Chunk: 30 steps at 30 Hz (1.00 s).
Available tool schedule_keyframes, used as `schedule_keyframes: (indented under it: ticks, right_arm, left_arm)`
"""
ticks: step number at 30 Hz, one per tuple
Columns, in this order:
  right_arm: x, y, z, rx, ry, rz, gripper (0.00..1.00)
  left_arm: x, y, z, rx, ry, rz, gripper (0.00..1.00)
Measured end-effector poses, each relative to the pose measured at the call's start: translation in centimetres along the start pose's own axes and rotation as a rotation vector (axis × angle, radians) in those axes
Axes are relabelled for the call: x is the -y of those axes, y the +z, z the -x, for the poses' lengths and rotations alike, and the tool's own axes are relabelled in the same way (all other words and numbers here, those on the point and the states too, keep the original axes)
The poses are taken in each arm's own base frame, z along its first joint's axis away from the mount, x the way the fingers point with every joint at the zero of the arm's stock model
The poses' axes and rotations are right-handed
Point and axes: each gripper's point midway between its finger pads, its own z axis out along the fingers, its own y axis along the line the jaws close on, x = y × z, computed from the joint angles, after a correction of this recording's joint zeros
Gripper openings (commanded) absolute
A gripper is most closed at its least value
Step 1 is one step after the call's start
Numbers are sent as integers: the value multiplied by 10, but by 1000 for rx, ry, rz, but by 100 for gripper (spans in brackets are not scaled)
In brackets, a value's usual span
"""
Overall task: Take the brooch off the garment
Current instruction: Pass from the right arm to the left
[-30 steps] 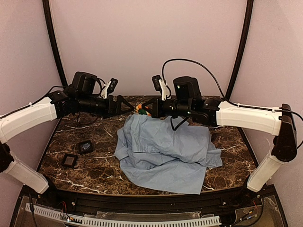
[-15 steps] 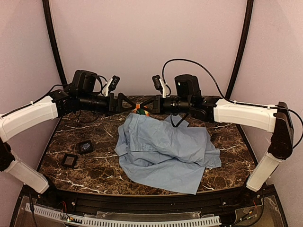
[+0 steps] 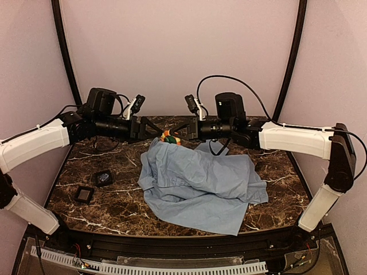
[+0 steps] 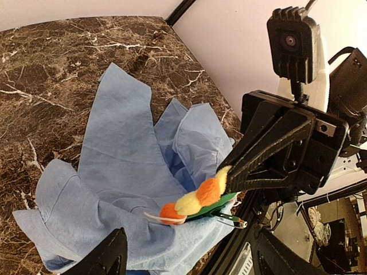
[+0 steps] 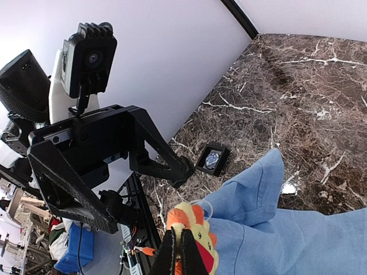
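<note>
- From above, the right gripper (image 3: 176,133) and left gripper (image 3: 157,129) meet nearly tip to tip at 12 o'clock on the table (image 3: 114,212). They are over the far edge of the garment (image 3: 200,180). The brooch (image 3: 170,138) is only a small orange-yellow spot between them.
- The left wrist view shows more. The right claw is clenched on the brooch's petals, and a peak of blue cloth rises up to the flower. A metal pin (image 4: 232,220) shows under the green backing, but I cannot tell whether it passes through the cloth.
- In the same view the left claw's own fingers (image 4: 112,258) stand wide apart at 6 o'clock, released and holding nothing.
- The right wrist view puts the left claw at 10 o'clock of the brooch, apart from it.
- One black square pad (image 3: 103,177) and a second pad (image 3: 84,195) lie at 9 o'clock of the garment, well apart from it.
</note>
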Motion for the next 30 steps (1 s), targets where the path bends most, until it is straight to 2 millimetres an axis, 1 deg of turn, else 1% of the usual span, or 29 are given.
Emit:
schedule_keyframes:
  ticks: [2,4,9,11,12,13,16,18,19,20,21,22,23,24,25,26,28,29,30]
  right_arm:
    - [1,0,-2,-1,4,0,0]
    - [0,-2,-2,3,2,2,0]
    - [-4,-5,3,26,-8,11,0]
    - [-4,-6,3,33,-11,11,0]
    - [-4,-6,4,37,-12,11,0]
    - [-4,-6,4,41,-13,10,0]
    - [-4,-6,6,50,-15,8,0]
    - [-5,-6,8,59,-18,11,0]
    - [-5,-6,9,62,-19,12,0]
    - [-6,-6,10,65,-19,13,0]
    - [-6,-6,11,69,-19,13,0]
    - [-6,-6,11,72,-19,13,0]
    - [-6,-7,11,74,-19,12,0]
    - [-5,-7,11,78,-20,10,0]
    - [-4,-7,11,78,-19,8,0]
    - [-3,-8,9,79,-18,5,0]
    - [-1,-8,8,82,-16,-4,0]
    - [1,-8,7,83,-14,-9,0]
    - [2,-9,6,84,-14,-13,0]
  left_arm:
    - [1,1,-1,-1,-4,-11,70]
    - [3,1,-2,-6,-9,-23,68]
    - [9,3,-3,-16,-18,-65,70]
    - [10,8,-6,-36,-29,-88,75]
    - [9,11,-9,-50,-38,-95,81]
    - [7,14,-12,-62,-44,-100,85]
    - [0,24,-20,-95,-71,-102,86]
    - [-4,27,-26,-112,-82,-99,79]
    - [-5,29,-28,-120,-86,-101,70]
    - [-5,31,-29,-124,-90,-106,67]
    - [-5,33,-29,-127,-93,-112,62]
    - [-6,34,-30,-129,-95,-118,61]
    - [-6,35,-31,-133,-98,-124,56]
    - [-6,35,-31,-134,-101,-129,53]
    - [-5,36,-32,-135,-107,-132,47]
    - [-5,36,-31,-134,-103,-136,44]
    - [-4,36,-30,-131,-110,-144,32]
    - [-3,36,-30,-129,-107,-149,29]
    - [-3,36,-30,-128,-108,-153,24]
